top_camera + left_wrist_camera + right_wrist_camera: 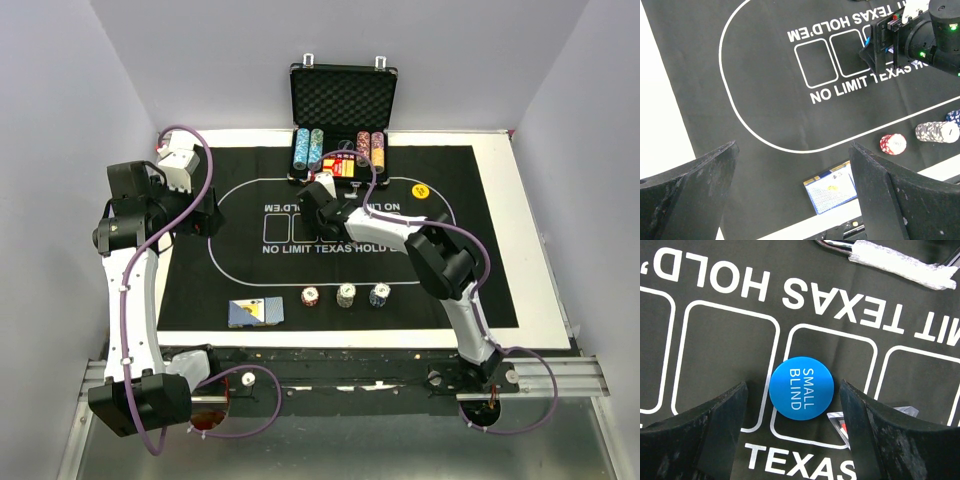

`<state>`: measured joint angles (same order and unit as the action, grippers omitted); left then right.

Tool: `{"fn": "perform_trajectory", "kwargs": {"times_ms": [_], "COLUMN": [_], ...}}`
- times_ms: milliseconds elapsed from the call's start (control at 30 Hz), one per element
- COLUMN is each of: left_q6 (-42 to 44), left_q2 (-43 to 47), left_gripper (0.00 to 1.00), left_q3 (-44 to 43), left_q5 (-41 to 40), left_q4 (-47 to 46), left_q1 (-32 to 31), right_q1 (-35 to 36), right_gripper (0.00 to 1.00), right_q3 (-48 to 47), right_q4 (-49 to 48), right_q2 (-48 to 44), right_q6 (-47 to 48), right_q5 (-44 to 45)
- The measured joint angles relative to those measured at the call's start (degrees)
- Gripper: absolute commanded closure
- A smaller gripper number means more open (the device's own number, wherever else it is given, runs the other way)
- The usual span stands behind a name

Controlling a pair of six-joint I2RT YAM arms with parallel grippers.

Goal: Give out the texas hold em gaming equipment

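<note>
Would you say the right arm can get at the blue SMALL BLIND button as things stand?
Probably yes: the right hand is open, and the blue button lies flat on the mat between its fingers, uncovered.

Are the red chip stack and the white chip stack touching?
Apart. The left wrist view shows bare black mat between the red chip stack and the white chip stack; the top view agrees.

I'm on a robot lab test cell here, not a home: plain pale walls (pixel 60 110) box in a white worktop (pixel 535 250) on three sides. The left arm (pixel 135 290) and right arm (pixel 450 265) are bolted to a metal rail (pixel 560 375) at the near edge. Loose purple cables (pixel 209 175) trail over a black printed mat (pixel 200 290).
</note>
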<state>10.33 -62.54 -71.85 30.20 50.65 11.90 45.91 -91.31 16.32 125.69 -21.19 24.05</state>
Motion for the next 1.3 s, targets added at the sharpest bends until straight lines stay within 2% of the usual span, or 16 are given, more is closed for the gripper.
{"fn": "perform_trajectory", "kwargs": {"times_ms": [167,400,767,867,1033,1200,1300], "left_q6": [0.28,0.42,0.81,0.81,0.83,1.25,1.79], "left_q2": [0.0,0.0,0.02,0.02,0.04,0.22,0.96], "left_gripper": [0.01,0.01,0.01,0.01,0.01,0.01,0.01], "left_q3": [-0.02,-0.04,-0.02,-0.02,0.31,0.48,0.96], "left_q5": [-0.02,-0.13,-1.27,-1.29,-1.27,-1.27,-1.29], "left_q4": [0.11,0.11,0.11,0.11,0.13,1.01,1.4], "left_q1": [0.0,0.0,0.0,0.07,1.79,4.57,5.29], "right_q1": [0.0,0.0,1.77,4.74,9.94,12.66,13.03], "right_gripper": [0.23,0.42,0.47,0.47,0.47,0.47,0.47], "right_q3": [0.31,0.7,-0.26,-5.31,-19.5,-34.34,-39.41], "right_q4": [-0.2,-0.87,-0.52,0.83,3.65,6.38,6.4], "right_q2": [0.0,0.0,0.5,3.48,11.85,20.39,23.47], "right_q6": [-0.44,-1.64,-2.84,-3.45,-4.48,-4.76,-4.76], "right_q5": [0.92,0.68,-0.15,-0.57,-2.8,-6.64,-9.42]}}
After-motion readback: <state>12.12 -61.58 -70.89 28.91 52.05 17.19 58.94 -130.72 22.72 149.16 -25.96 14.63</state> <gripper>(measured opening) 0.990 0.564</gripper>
